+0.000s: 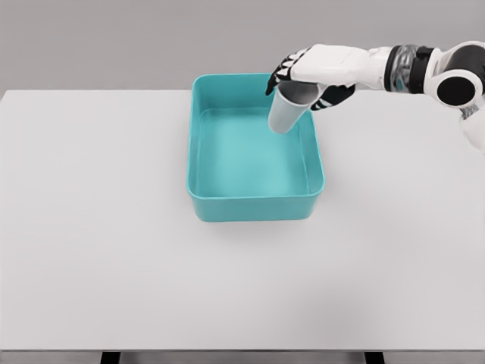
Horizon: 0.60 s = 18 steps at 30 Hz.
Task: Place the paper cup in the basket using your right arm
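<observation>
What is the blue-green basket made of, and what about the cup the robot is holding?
The basket looks like smooth moulded plastic: one even teal colour, rounded corners, soft sheen on its walls. The paper cup, held over it by the right hand, looks like matte pale grey paper or thin card, plain, with no shine; a render cannot settle it. The table looks matte white, material unclear.
</observation>
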Available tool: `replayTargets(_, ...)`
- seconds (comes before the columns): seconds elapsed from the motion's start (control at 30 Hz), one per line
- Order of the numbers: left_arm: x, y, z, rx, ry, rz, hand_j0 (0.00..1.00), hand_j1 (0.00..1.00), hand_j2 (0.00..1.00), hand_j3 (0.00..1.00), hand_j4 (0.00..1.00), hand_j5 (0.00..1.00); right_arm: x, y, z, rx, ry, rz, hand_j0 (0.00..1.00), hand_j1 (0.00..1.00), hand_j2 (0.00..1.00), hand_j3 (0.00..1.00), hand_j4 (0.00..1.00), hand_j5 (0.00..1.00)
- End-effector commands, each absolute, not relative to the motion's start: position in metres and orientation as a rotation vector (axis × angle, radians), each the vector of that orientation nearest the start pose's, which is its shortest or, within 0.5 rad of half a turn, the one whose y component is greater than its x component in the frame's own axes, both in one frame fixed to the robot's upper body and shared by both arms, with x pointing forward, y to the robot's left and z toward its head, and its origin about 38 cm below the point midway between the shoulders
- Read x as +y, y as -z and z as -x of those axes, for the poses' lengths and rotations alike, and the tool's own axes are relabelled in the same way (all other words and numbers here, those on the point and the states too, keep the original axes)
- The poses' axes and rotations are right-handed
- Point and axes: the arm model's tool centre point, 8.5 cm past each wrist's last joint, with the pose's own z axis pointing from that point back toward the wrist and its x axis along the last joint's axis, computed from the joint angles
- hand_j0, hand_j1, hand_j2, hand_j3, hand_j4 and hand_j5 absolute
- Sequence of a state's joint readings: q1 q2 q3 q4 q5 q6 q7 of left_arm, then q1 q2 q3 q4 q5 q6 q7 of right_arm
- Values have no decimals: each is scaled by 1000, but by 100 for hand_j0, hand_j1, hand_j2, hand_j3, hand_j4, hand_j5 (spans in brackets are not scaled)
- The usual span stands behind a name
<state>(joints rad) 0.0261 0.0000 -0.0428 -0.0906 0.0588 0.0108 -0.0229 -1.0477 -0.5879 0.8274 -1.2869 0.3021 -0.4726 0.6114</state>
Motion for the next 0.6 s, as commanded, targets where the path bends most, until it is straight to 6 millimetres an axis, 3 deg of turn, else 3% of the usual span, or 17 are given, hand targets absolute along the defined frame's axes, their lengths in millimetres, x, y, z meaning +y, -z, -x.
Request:
replayTargets(0.0,268,263,-14,-54,-12,-60,100,100,100,100,100,100,-192,-294,-508,-1507,-2112,381,76,76,76,76,76,76)
replayTargets(0.57,268,263,-14,-54,-12,-60,100,100,100,100,100,100,-155,-263,-518,-1462,-2137,302,75,75,75,75,75,75)
